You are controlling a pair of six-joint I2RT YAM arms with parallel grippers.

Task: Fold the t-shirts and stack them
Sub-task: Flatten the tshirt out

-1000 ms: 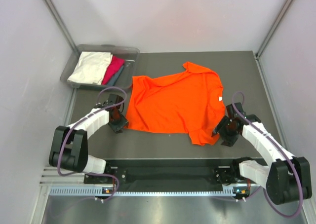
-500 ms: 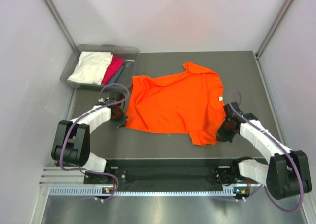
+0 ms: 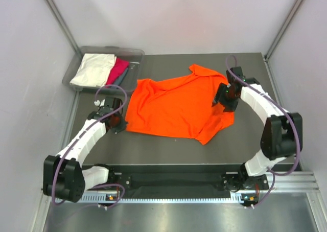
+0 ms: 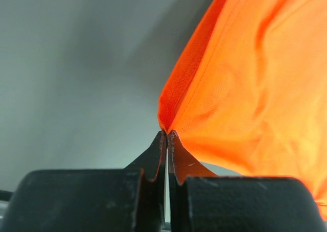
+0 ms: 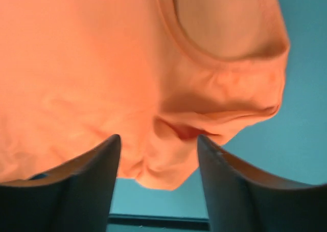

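The bright orange t-shirt (image 3: 176,107) lies spread on the dark table, rumpled along its right side. My left gripper (image 3: 122,124) is at the shirt's near-left corner. In the left wrist view its tips (image 4: 166,133) are shut on the orange t-shirt's hem (image 4: 176,96). My right gripper (image 3: 221,100) hovers over the shirt's right side, by the collar. Its fingers (image 5: 97,165) stand open above the orange cloth (image 5: 102,68), pinching nothing, with the collar (image 5: 225,48) just ahead. A cream-white t-shirt (image 3: 92,69), a magenta-pink one (image 3: 117,70) and a teal-grey one (image 3: 122,80) lie in the bin.
The grey plastic bin (image 3: 134,52) stands at the table's back left corner. Pale walls close in both sides and the back. Both arm bases sit on the rail (image 3: 173,181) along the near edge.
My left gripper shut on the shirt's near-left corner and drew it slightly left. My right arm swung from the shirt's near-right edge up to the collar side, and its jaws now stand open.
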